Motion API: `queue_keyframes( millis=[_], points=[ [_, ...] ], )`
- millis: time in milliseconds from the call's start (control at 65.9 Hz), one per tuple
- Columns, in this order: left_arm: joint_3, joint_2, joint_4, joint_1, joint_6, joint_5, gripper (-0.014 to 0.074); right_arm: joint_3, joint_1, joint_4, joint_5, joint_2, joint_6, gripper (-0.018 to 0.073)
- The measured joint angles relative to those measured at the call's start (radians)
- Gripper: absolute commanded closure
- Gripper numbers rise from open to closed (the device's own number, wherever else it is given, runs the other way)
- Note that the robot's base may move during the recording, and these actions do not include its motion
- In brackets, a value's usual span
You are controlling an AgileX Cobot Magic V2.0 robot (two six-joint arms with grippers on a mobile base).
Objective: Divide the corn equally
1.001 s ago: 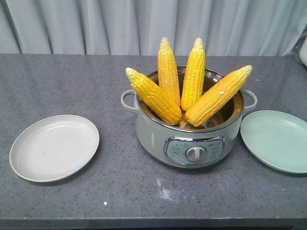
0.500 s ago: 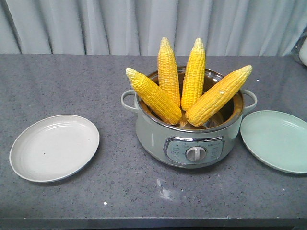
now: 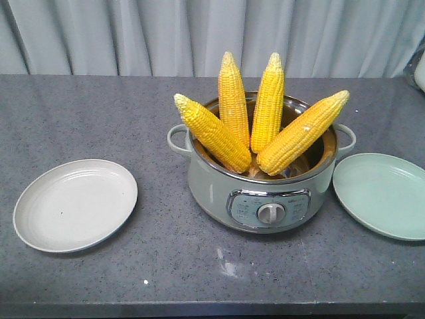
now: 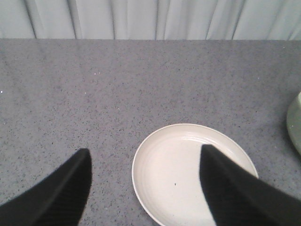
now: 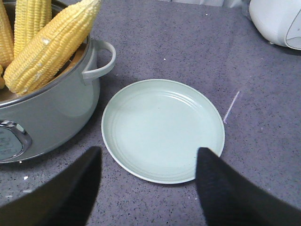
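Observation:
Several cobs of corn [image 3: 269,106] stand tips-up in a pale green cooker pot [image 3: 219,189] at the middle of the counter; the right wrist view catches the rightmost cob [image 5: 47,44] leaning over the pot rim. A white plate [image 3: 75,204] lies left of the pot, a green plate [image 3: 384,194] right of it; both hold nothing. My left gripper [image 4: 143,155] hangs open above the white plate [image 4: 174,169] and its left edge. Near the green plate's [image 5: 160,127] front rim my right gripper [image 5: 148,153] is open too. Neither gripper shows in the front view.
The pot has a control panel with a knob [image 3: 270,212] on its front and side handles [image 5: 101,61]. A white appliance [image 5: 277,21] stands at the back right of the grey speckled counter [image 3: 99,113]. Grey curtains [image 3: 133,33] hang behind.

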Motion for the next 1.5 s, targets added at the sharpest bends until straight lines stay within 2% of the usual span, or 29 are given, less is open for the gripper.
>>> queue_keyframes(
  millis=[76, 152, 288, 394, 500, 561, 637, 819, 1168, 1501],
  points=[
    [0.0, 0.0, -0.009, 0.0, 0.023, 0.034, -0.002, 0.0, 0.0, 0.013, 0.003, 0.0, 0.0, -0.0136],
    [0.0, 0.0, -0.064, 0.0, 0.1, 0.066, -0.0011, 0.0, 0.0, 0.034, 0.003, 0.0, 0.0, -0.0152],
    [0.0, 0.0, -0.268, 0.0, 0.31, 0.105, 0.0011, -0.007, 0.0, 0.1, 0.0, 0.024, -0.007, -0.013],
    [0.0, 0.0, -0.471, 0.0, 0.507, 0.118, 0.0011, -0.033, 0.0, 0.171, -0.009, 0.074, -0.049, -0.0097],
    [0.0, 0.0, -0.613, 0.0, 0.645, 0.12, 0.0011, -0.068, 0.0, 0.269, -0.019, 0.152, -0.126, -0.0067],
    [0.0, 0.0, -0.658, 0.0, 0.689, 0.124, 0.0011, -0.087, 0.0, 0.322, -0.03, 0.204, -0.171, -0.0049],
    [0.0, 0.0, -0.684, 0.0, 0.717, 0.125, 0.0011, -0.11, 0.0, 0.385, -0.045, 0.277, -0.226, -0.0034],
    [0.0, 0.0, -0.695, 0.0, 0.727, 0.125, 0.0011, -0.19, 0.0, 0.501, -0.089, 0.445, -0.324, -0.0029],
    [0.0, 0.0, -0.695, 0.0, 0.728, 0.125, 0.0011, -0.362, 0.0, 0.563, -0.162, 0.737, -0.393, -0.0029],
    [0.0, 0.0, -0.695, 0.0, 0.728, 0.125, 0.0011, -0.517, 0.0, 0.754, -0.161, 0.961, -0.516, -0.0029]
  ],
)
